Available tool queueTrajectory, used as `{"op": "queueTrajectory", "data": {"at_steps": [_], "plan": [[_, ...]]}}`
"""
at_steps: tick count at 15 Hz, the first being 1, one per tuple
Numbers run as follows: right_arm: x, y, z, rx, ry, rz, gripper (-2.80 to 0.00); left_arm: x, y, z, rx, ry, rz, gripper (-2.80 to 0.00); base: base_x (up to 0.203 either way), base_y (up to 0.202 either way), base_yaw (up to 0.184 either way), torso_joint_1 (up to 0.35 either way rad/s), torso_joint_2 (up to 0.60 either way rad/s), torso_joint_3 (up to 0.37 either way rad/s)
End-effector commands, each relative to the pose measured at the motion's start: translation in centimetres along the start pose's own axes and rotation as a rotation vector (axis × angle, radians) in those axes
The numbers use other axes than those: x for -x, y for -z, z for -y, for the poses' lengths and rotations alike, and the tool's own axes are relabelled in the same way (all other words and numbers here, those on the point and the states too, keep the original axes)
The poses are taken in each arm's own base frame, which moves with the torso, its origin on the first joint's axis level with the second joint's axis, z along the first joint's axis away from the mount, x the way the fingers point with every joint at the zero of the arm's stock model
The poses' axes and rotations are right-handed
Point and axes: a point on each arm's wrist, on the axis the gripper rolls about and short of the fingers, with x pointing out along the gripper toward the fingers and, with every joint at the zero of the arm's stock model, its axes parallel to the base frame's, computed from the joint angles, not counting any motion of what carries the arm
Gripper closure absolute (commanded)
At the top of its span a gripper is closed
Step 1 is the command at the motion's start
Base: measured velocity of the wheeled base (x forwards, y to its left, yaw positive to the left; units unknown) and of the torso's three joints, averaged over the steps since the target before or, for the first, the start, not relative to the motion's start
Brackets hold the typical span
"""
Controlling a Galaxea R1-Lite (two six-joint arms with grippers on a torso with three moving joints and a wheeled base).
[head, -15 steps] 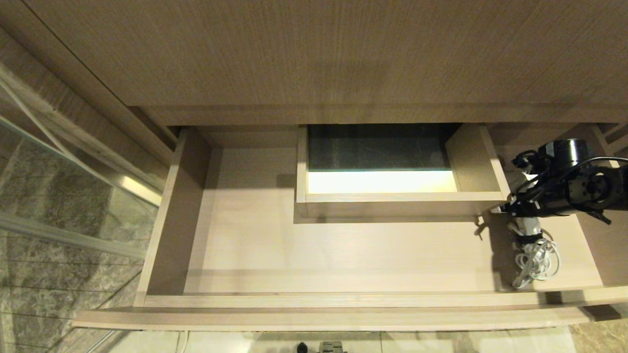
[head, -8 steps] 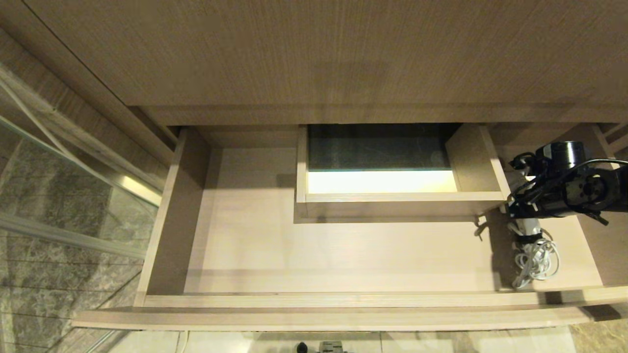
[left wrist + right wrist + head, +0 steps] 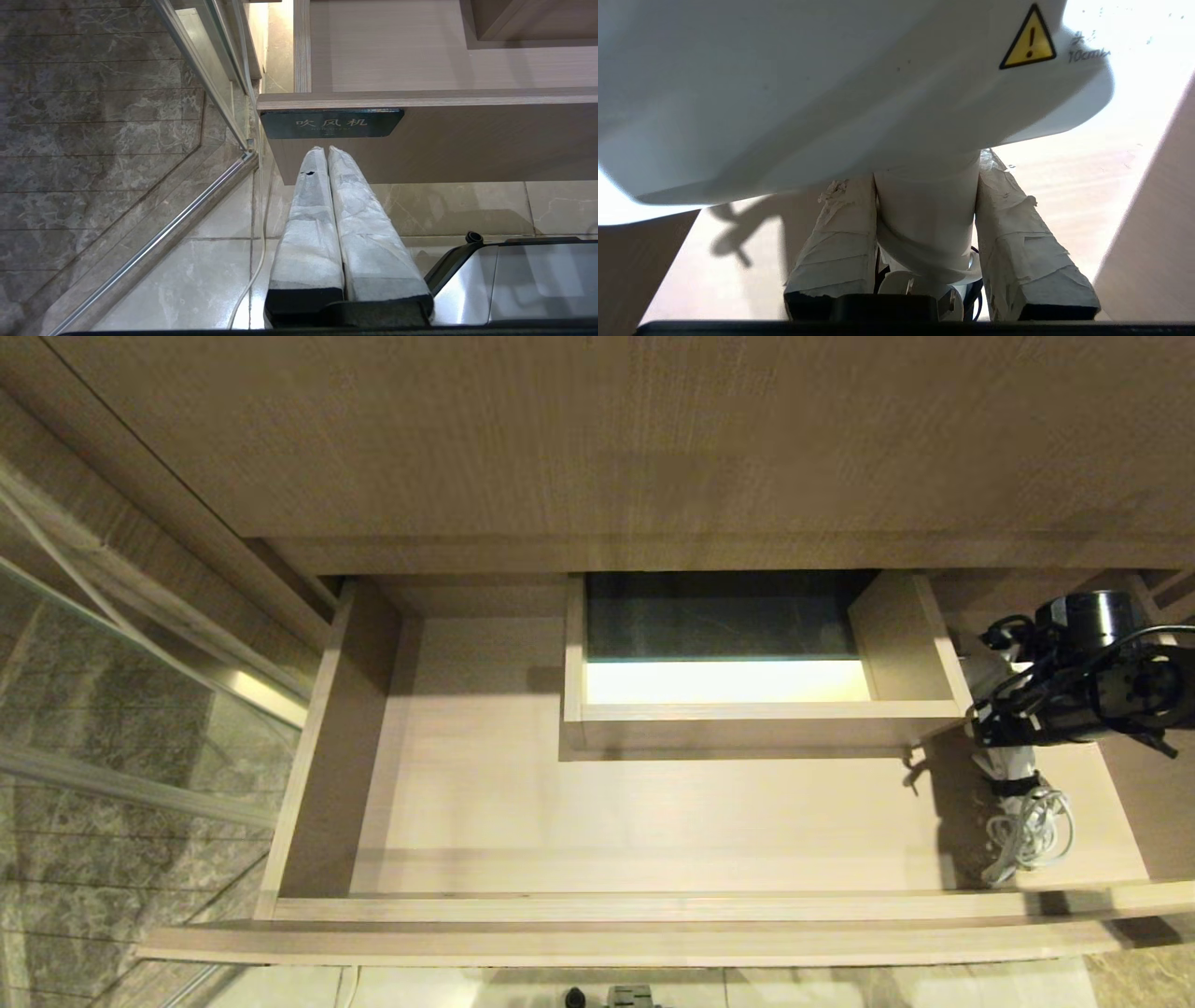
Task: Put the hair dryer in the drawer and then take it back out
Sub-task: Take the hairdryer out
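The drawer (image 3: pixel 653 812) stands pulled out, wide and pale beige. In its right end lies the white hair dryer (image 3: pixel 1015 767), its bundled cord (image 3: pixel 1032 831) trailing toward the drawer front. My right gripper (image 3: pixel 997 728) reaches down over it and hides the barrel. Seen from the right wrist, that gripper (image 3: pixel 920 179) is shut on the hair dryer's handle (image 3: pixel 927 214), one taped finger pressed on each side, with the white barrel (image 3: pixel 831 93) filling the view above. My left gripper (image 3: pixel 326 149) is parked shut below the drawer front (image 3: pixel 467 140).
A boxed cut-out (image 3: pixel 761 711) rises in the drawer's middle back, just left of the dryer. The drawer's right wall (image 3: pixel 1153 803) is close to my right arm. A glass door (image 3: pixel 140 728) stands at the left. A dark label (image 3: pixel 331 123) is on the drawer front.
My right arm has shifted slightly toward the drawer's right wall and back. The dryer's handle and cord have moved a little with it.
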Motion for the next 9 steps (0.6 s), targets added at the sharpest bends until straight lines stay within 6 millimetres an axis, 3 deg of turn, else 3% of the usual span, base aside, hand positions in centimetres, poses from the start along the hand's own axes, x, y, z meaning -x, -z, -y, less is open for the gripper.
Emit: {"op": "queueTrajectory", "data": {"at_steps": [1, 9], "plan": [[1.8, -0.6, 0.3, 0.008, 0.007, 0.039, 0.0, 0.0, 0.0, 0.0, 0.0, 0.0, 0.0, 0.0, 0.0, 0.0, 0.0, 0.0, 0.0, 0.0], [6.9, 1.1, 1.2, 0.063, 0.032, 0.058, 0.0, 0.0, 0.0, 0.0, 0.0, 0.0, 0.0, 0.0, 0.0, 0.0, 0.0, 0.0, 0.0, 0.0]]}}
